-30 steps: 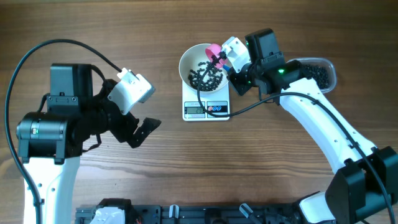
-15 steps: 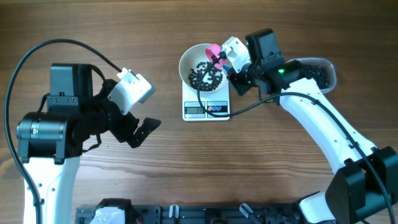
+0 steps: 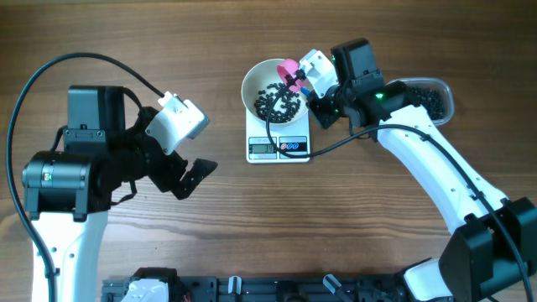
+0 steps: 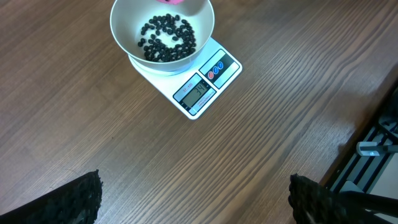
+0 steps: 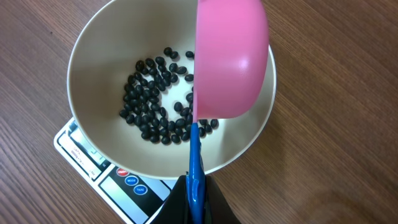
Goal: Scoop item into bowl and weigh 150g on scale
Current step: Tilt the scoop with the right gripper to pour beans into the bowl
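Note:
The white bowl [image 3: 273,90] stands on the white scale [image 3: 279,144], and a thin layer of black beans [image 5: 155,110] lies in its bottom. My right gripper [image 5: 196,198] is shut on the blue handle of a pink scoop [image 5: 230,59], tipped on its side over the bowl's right rim [image 5: 267,106]. The scoop [image 3: 289,69] shows pink at the bowl's far edge from overhead. My left gripper [image 3: 191,178] hangs open and empty over bare wood, well left of the scale [image 4: 202,87]; the bowl [image 4: 163,34] lies ahead of it.
A clear plastic tub [image 3: 430,97] holding more black beans sits right of the scale, partly under the right arm. A black rail [image 3: 277,287] runs along the table's front edge. The wooden table [image 3: 252,218] spreads between the arms.

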